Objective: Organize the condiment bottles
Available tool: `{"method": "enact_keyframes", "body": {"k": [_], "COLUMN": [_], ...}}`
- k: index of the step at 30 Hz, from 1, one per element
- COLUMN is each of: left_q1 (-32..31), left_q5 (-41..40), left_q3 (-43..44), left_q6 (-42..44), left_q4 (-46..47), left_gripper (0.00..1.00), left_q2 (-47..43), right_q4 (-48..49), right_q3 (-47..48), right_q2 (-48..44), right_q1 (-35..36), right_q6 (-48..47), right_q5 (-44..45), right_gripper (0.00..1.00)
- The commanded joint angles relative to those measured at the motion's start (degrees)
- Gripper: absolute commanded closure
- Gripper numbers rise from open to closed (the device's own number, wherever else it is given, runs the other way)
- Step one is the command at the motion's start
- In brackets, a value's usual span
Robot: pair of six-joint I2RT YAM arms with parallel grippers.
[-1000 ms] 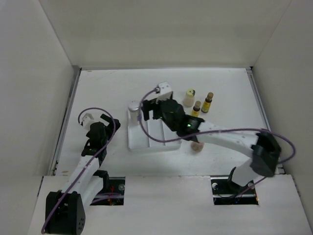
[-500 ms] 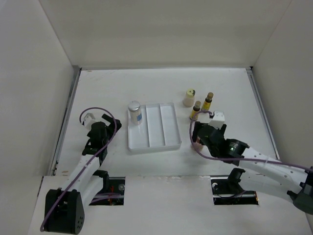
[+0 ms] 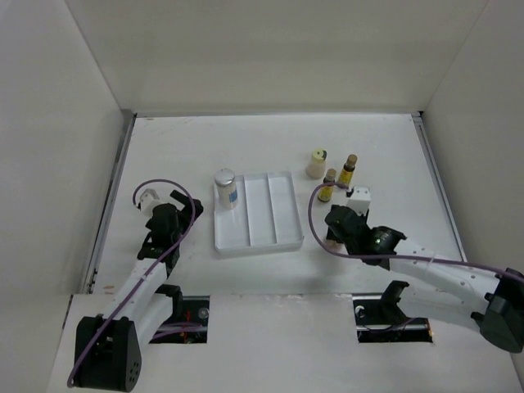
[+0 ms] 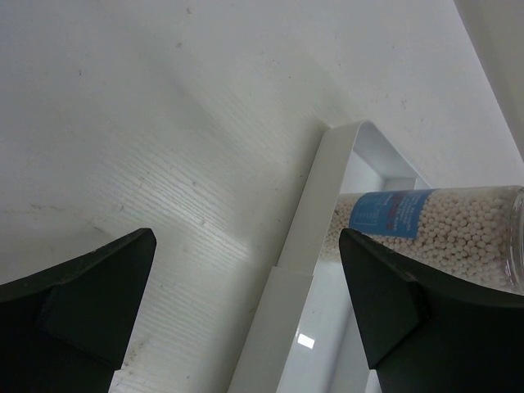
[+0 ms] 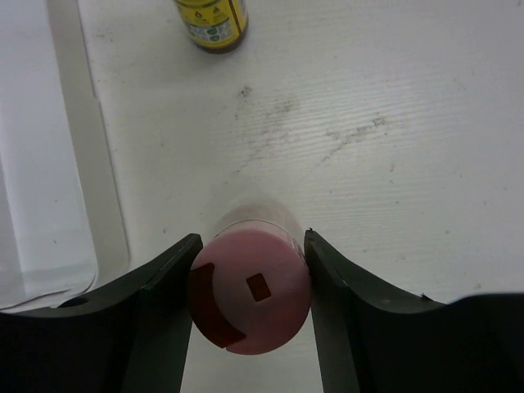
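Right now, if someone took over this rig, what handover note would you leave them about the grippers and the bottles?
Left gripper: open, empty, left of the tray.
Right gripper: shut on the pink bottle, which stands on the table just right of the tray.
Done: silver bottle stands in the tray's left compartment.
Left: the pink bottle, the yellow bottle and the two amber bottles are all outside the tray, on its right. The middle and right compartments hold nothing.
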Motion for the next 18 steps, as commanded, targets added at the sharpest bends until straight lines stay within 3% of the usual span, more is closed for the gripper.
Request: {"method": "enact_keyframes", "body": {"k": [1, 6, 10, 18], "left_q1": [-0.4, -0.6, -0.3, 0.5], "left_q5": [-0.4, -0.2, -0.2, -0.3], "left_q3": [1.7, 2.1, 1.5, 1.0], "left_q6": [0.4, 0.2, -0.1, 0.4], "left_q4": [2.9, 3.2, 3.0, 1.1], "left_gripper": [0.0, 0.0, 0.0, 0.0], "left_q2": [-0.6, 1.0, 0.1, -2.3], "right_q4": [0.8, 10.2, 22.9, 28.9], "right_q3": [5.9, 15.0, 22.4, 39.5], "right_q2": [-5.0, -0.1, 14.0, 38.4], "right_q1": [2.4, 10.0, 14.5, 19.0], "right_q6": [-2.4, -9.5, -14.1, -20.4], "right_q5": [5.8, 3.5, -5.1, -9.8], "right_gripper": [0.58, 0.59, 0.58, 0.58]}}
